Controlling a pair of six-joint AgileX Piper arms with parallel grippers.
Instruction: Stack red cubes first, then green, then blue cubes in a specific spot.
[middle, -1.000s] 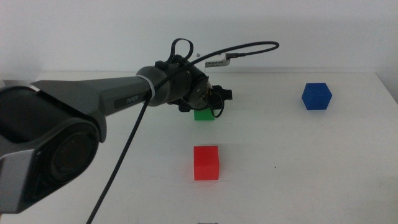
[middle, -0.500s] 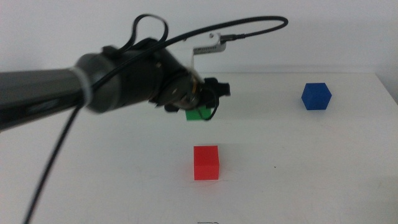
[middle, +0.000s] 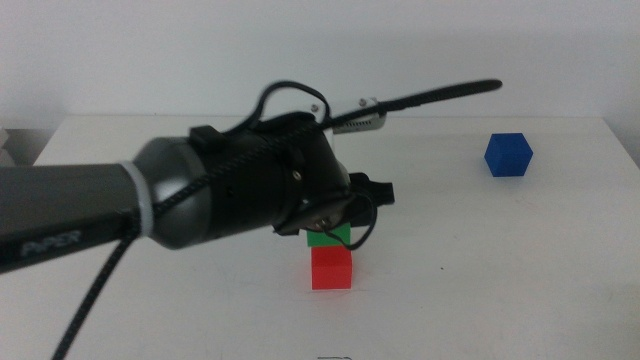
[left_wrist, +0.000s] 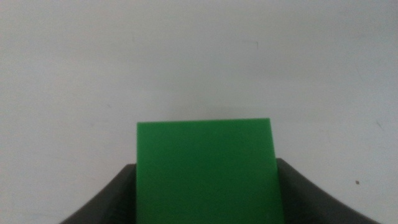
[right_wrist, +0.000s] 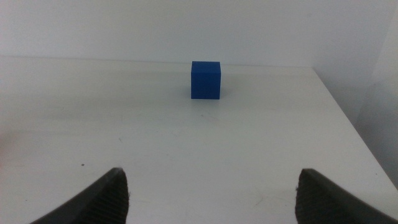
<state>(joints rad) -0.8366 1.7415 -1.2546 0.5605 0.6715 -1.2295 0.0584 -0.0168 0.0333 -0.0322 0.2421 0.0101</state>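
The red cube (middle: 331, 268) stands on the white table (middle: 480, 280) near the front centre. A little above it is the green cube (middle: 328, 237); the two do not touch yet. My left gripper (middle: 334, 226) is shut on the green cube, which fills the space between the jaws in the left wrist view (left_wrist: 205, 168). The blue cube (middle: 509, 154) sits alone at the back right and also shows in the right wrist view (right_wrist: 206, 79). My right gripper (right_wrist: 211, 193) is open and well short of the blue cube.
The bulky left arm (middle: 150, 215) and its black cable (middle: 420, 97) reach across the left and centre of the table. The table's right edge (middle: 630, 160) lies close to the blue cube. A white wall rises behind the table.
The left arm has carried the green cube from the back of the table forward and up, and it is now over the red cube. The red and blue cubes have not moved.
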